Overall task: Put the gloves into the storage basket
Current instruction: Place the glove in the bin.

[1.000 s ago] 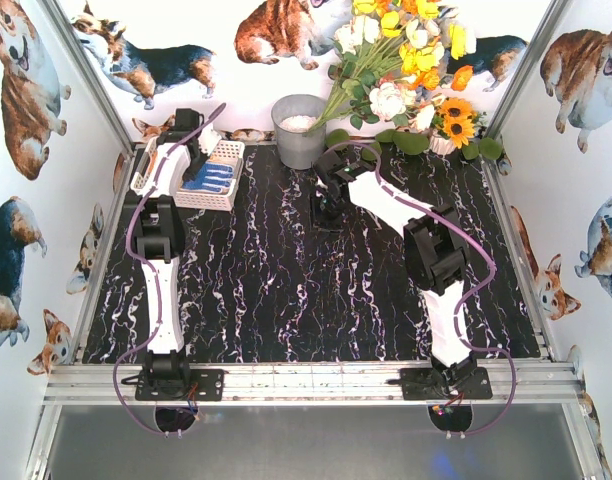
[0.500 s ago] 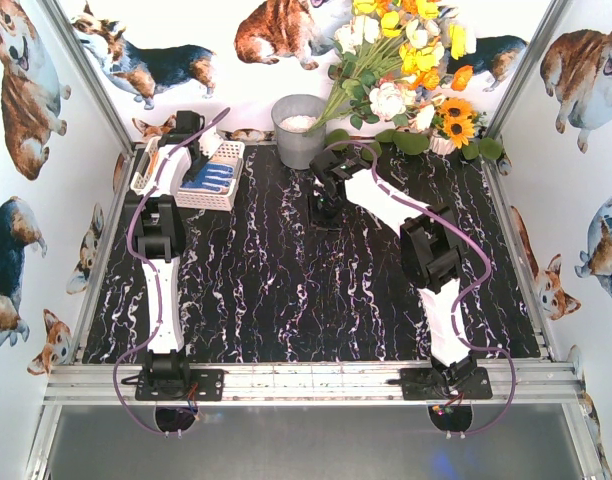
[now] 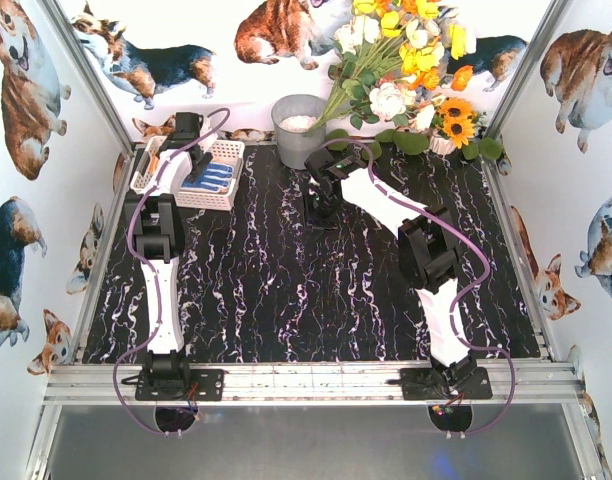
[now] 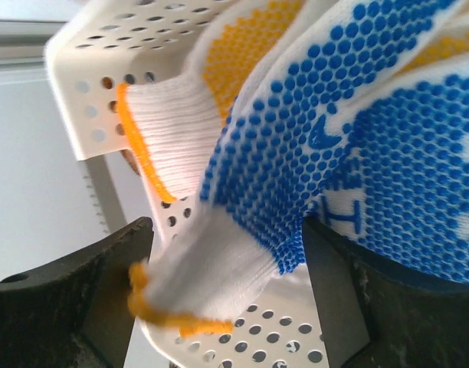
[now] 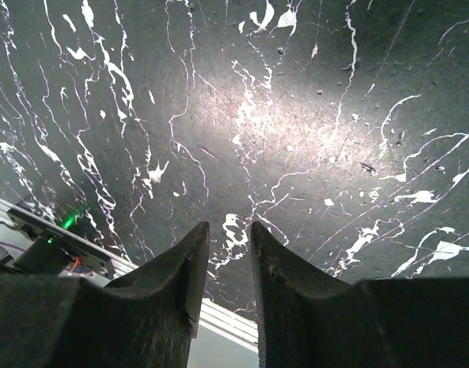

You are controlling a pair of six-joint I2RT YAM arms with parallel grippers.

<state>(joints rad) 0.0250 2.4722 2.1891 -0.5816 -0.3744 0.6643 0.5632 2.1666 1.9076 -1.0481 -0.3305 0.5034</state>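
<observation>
Left wrist view: left end effector [image 4: 227, 245] is seen spread wide, cuff of the blue-dotted glove [image 4: 357, 153] lying loose between its jaws over the storage basket [image 4: 89, 84], upper left of frame; a straight-up withdrawal is advised so the cuff is not snagged.

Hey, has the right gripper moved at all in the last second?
Yes, slightly. In the top view the right gripper has edged left, toward the grey bucket.

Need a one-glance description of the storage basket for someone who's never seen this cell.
On the black marbled table, look to the far left corner, left of the grey bucket. The storage basket sits there. Unlike the round bucket, it is shallow, white and rectangular with perforated sides, and blue-dotted gloves lie inside it.
</observation>
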